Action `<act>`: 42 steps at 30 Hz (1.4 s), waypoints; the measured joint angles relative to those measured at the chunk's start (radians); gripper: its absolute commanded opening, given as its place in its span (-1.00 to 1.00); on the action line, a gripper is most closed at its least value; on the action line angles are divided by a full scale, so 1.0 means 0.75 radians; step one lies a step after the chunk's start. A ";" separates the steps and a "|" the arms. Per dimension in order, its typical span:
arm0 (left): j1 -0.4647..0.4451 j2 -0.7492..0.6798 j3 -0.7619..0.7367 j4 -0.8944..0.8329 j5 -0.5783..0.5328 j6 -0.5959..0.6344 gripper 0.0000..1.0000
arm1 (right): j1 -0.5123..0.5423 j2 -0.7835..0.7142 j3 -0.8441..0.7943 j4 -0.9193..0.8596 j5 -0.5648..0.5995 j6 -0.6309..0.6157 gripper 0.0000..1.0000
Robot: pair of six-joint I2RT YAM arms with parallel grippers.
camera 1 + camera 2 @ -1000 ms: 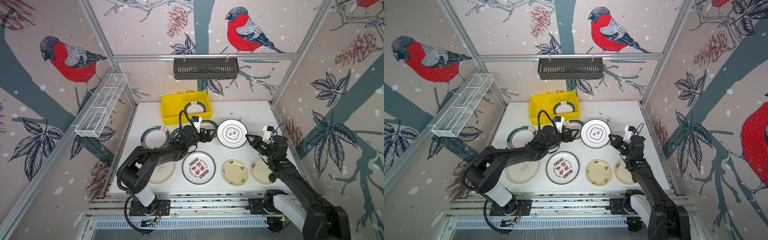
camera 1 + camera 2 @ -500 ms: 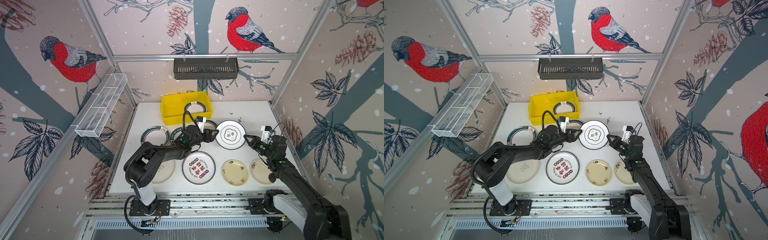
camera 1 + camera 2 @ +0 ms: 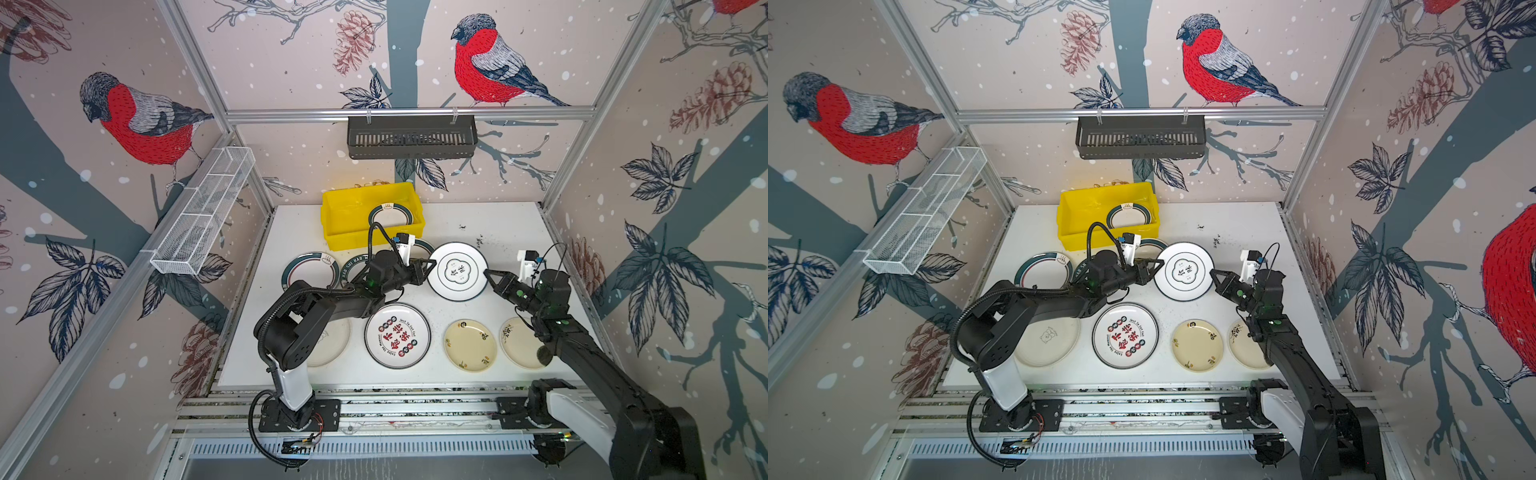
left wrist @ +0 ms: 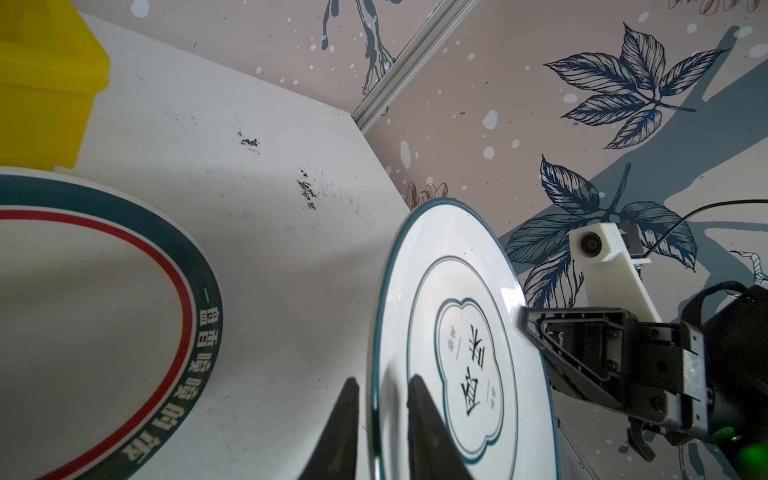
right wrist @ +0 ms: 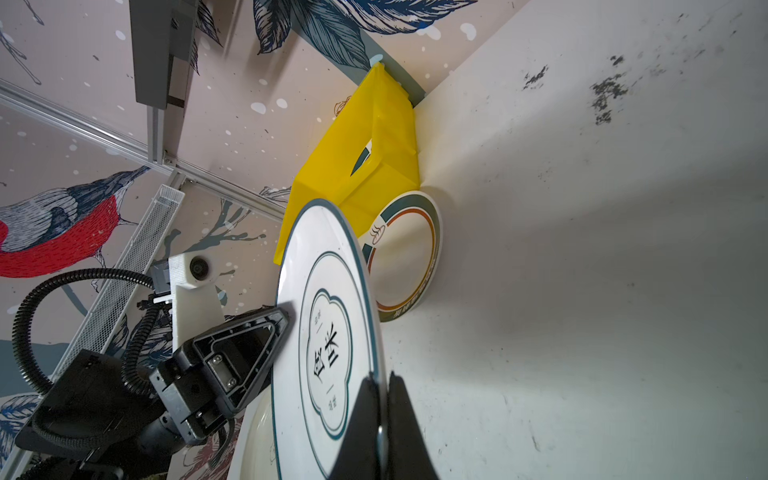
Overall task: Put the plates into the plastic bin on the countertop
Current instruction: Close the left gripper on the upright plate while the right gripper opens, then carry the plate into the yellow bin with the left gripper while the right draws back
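Round white plate with thin green rings and a flower-shaped emblem (image 3: 457, 272): held clear of the speckled white square countertop (image 3: 511, 226), just in front and to the right of the bright yellow rectangular plastic bin (image 3: 353, 241). Gripped by the right arm only: left gripper (image 3: 430, 265) (image 4: 384, 380) closing over the edge towards the left arm, one finger on each side, not yet clamped; right gripper (image 3: 488, 274) (image 5: 381, 378) pinched tight on the opposite rim. Inside the bin, one green-rimmed white plate (image 3: 392, 214). Flat on the countertop: large white plate with red characters (image 3: 397, 336), two cream plates with small dark motifs (image 3: 470, 345) (image 3: 515, 345), green-banded plate (image 3: 309, 270) at the left, pale cream plate (image 3: 1048, 336) partly under the left arm.
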 measured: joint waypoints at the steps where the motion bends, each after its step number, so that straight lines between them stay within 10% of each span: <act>1: 0.000 0.000 0.001 -0.001 -0.009 -0.017 -0.76 | 0.006 0.005 0.002 0.000 0.003 -0.014 -1.00; 5: 0.002 0.000 0.020 0.024 -0.021 -0.063 -1.00 | 0.022 0.016 0.004 -0.021 0.030 -0.050 -0.93; 15: 0.019 -0.016 0.023 -0.043 -0.002 0.038 -1.00 | 0.038 0.017 0.046 -0.036 0.063 -0.068 0.77; 42: 0.240 -0.246 0.169 -0.274 -0.409 0.361 -1.00 | 0.030 -0.012 0.093 -0.207 0.214 -0.121 0.99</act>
